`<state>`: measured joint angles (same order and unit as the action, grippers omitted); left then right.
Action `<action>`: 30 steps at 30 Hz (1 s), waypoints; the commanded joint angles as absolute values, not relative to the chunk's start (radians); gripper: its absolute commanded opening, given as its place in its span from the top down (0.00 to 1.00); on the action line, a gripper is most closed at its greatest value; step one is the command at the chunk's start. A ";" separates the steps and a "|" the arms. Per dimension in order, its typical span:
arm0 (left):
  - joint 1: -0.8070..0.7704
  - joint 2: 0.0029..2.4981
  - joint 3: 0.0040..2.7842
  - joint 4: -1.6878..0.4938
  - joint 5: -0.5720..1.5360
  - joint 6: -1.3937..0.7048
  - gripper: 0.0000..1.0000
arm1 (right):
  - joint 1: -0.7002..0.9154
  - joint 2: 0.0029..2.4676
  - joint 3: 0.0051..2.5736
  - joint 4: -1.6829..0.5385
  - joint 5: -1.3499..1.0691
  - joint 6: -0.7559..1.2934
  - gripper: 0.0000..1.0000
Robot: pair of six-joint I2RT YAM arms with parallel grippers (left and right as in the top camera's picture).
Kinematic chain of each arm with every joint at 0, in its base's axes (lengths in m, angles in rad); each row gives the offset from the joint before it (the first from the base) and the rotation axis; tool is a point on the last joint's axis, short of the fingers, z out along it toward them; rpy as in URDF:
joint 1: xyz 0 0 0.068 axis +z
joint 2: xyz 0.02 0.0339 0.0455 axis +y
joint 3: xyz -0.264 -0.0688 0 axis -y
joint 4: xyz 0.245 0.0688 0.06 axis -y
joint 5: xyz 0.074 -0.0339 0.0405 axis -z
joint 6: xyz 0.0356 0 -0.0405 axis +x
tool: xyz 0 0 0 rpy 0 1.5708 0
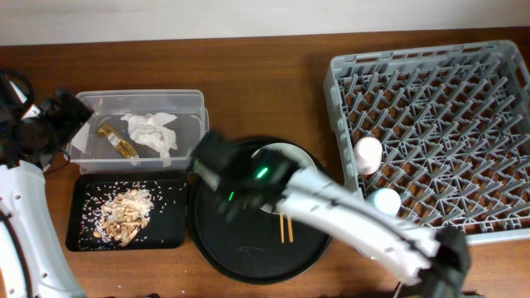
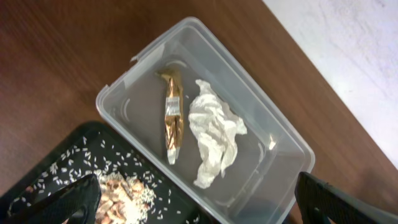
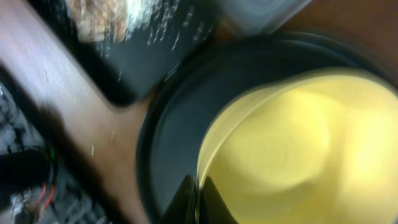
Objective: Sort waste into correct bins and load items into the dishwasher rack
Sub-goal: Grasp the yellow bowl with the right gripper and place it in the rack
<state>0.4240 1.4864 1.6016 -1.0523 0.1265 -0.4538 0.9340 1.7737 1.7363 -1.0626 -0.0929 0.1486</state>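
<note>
My left fingers [image 2: 65, 202] hang spread wide apart and empty above the clear tub [image 2: 118, 93]. In it the crumpled tissue [image 2: 214, 140] and the gold-brown wrapper [image 2: 173, 118] lie side by side. Just beside the tub, the shallow black tray [image 1: 83, 232] holds the food scraps [image 1: 124, 215]. My right fingers [image 3: 185, 200] are pinched on the rim of the small yellow bowl [image 3: 298, 143], over the round black tray [image 3: 168, 124]; that view is blurred. The chopsticks [image 1: 286, 228] lie on that round tray. The pink cup [image 1: 368, 155] and blue cup [image 1: 385, 200] sit in the rack [image 1: 439, 74], near its left edge.
</note>
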 commanded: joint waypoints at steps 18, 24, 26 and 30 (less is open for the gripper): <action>0.429 1.472 1.620 -1.050 0.130 -0.448 0.01 | -0.343 2.287 1.885 -0.735 -1.514 -0.298 0.96; 0.429 1.472 1.620 -1.050 0.130 -0.448 0.01 | -0.410 2.287 1.885 -0.886 -1.331 -0.297 0.80; 0.429 1.472 1.620 -1.050 0.130 -0.448 0.01 | -0.442 2.287 1.885 -0.890 -1.335 -0.245 0.72; 0.429 1.472 1.620 -1.050 0.130 -0.448 0.01 | -0.525 2.283 1.894 -0.891 -1.324 -0.121 0.39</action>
